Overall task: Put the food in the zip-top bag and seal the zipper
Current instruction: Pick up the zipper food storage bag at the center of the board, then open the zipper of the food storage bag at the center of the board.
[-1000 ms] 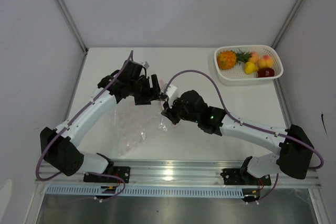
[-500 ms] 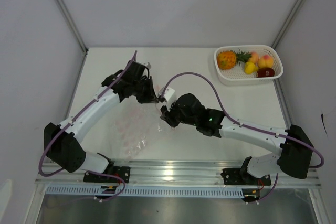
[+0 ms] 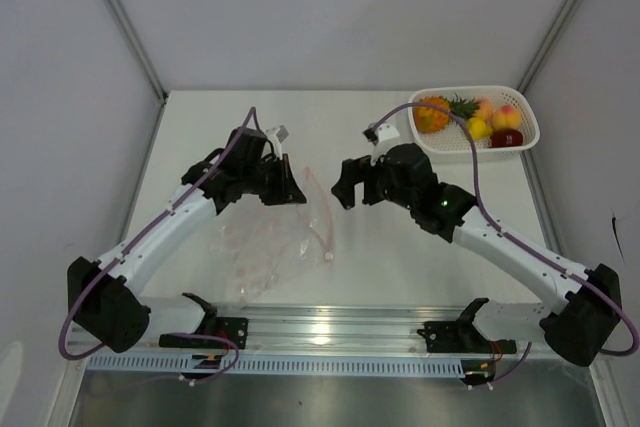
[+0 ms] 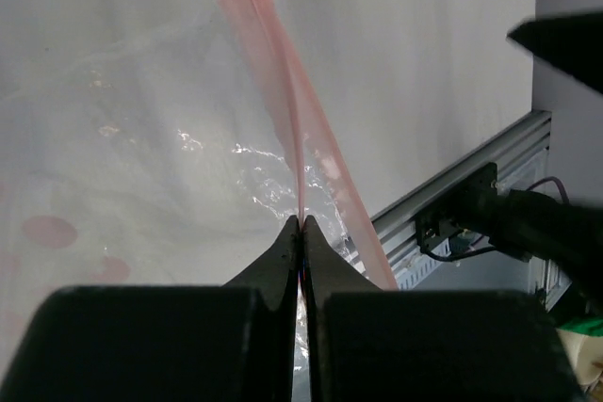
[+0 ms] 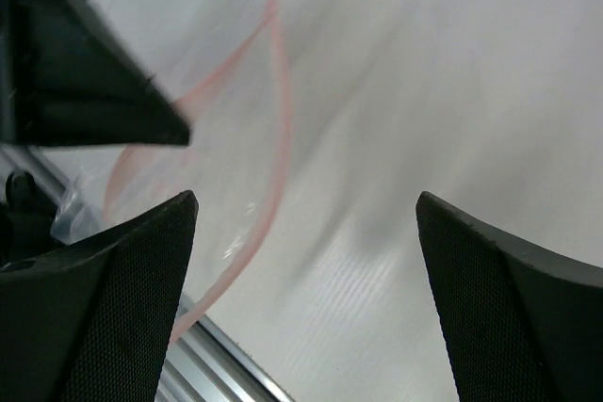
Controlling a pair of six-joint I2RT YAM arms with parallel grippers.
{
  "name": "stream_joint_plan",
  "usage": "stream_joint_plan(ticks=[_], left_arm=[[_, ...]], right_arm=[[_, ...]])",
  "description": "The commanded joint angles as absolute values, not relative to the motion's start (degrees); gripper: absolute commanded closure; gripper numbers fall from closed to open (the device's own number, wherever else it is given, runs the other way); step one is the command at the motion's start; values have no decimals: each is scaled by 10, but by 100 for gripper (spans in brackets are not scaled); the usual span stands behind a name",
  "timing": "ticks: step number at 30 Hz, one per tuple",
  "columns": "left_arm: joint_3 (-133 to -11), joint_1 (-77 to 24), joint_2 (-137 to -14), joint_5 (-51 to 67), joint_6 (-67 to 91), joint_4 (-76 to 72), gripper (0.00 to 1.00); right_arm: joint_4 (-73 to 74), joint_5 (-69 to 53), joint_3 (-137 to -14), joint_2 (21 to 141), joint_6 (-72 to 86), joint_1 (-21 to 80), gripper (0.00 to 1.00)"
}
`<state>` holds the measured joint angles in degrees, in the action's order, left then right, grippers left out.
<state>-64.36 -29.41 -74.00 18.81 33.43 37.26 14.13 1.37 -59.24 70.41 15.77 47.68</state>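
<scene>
The zip-top bag [image 3: 265, 247] lies clear and crumpled on the table at left of centre, its mouth lifted. My left gripper [image 3: 297, 193] is shut on the pink zipper [image 4: 283, 82], with the strip rising from between the tips of the left gripper [image 4: 302, 223]. My right gripper [image 3: 344, 183] hangs open just right of the bag mouth, holding nothing. In its wrist view the right gripper [image 5: 307, 197] faces the curved zipper [image 5: 279, 129]. The food sits in the white basket [image 3: 520, 102]: a pineapple [image 3: 432, 113], peaches [image 3: 507, 116], a yellow fruit [image 3: 476, 129] and a dark red apple [image 3: 505, 138].
The basket stands at the table's far right corner, beside the right wall. A metal rail [image 3: 330, 332] with both arm bases runs along the near edge. Grey walls close in the table on the left and at the back.
My left gripper has shut on the zipper strip. My right gripper has opened, let go of the bag and drawn back up and to the right, toward the basket.
</scene>
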Motion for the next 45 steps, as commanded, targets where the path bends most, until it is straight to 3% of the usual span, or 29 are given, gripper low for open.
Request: stream_joint_plan(ticks=[1,19,24,25,28,31,37,45], left_arm=[[-638,-297,-701,232,314,332,100],[-653,-297,-681,269,336,288,99],[-664,-297,-686,290,347,279,99],[-669,-297,-685,299,348,279,99],[-671,-297,-673,299,345,290,99],[-668,-297,-655,293,339,302,99],[-666,-294,-618,257,327,330,99],[-663,-287,-627,275,342,302,99]], right_arm=[[181,-32,-631,693,206,418,0],[108,-200,-606,753,277,417,1],[80,-227,-592,787,291,417,20],[79,-221,-592,793,291,416,42],[101,-162,-594,802,283,414,82],[140,-114,-606,800,271,404,94],[235,-4,-635,789,208,347,98],[217,-92,-612,773,200,306,96]])
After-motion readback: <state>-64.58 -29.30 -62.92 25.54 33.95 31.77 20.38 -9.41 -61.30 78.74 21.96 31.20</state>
